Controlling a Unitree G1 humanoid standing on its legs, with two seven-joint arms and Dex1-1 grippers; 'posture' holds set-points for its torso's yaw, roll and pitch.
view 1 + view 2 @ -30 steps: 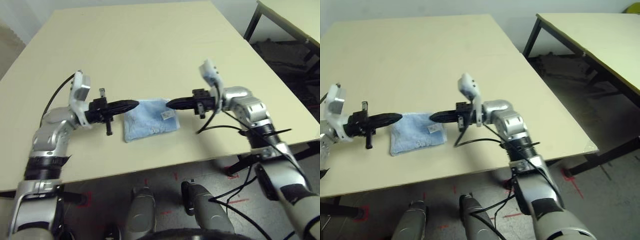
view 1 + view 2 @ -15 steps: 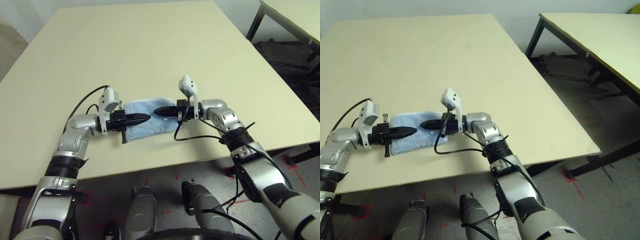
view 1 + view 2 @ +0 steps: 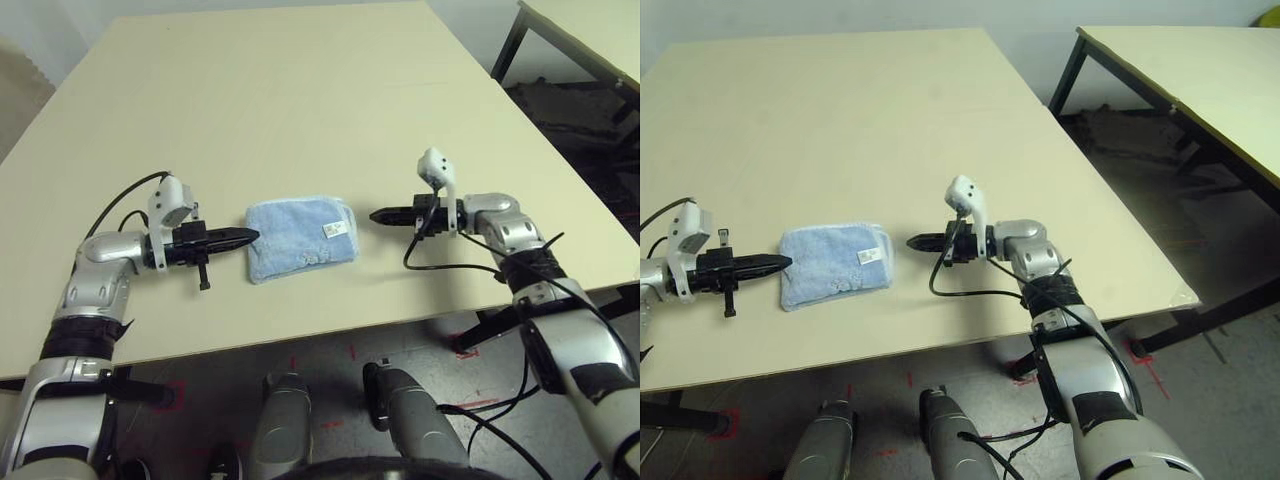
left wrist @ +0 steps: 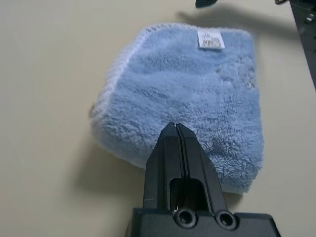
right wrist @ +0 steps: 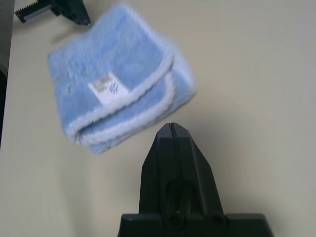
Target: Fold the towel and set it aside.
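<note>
Between closed hands, folded towel (image 3: 299, 238), motif perhaps faint.

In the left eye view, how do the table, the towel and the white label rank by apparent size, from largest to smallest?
1. Table, by far the largest.
2. Towel, folded.
3. White label, a small patch on the towel.

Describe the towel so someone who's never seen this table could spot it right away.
On the big cream table, look near the front edge, between the two black grippers, left and right, pointing toward each other. The towel lies there folded into a small pad. It is fluffy light blue with white edging and a small white label on top.
</note>
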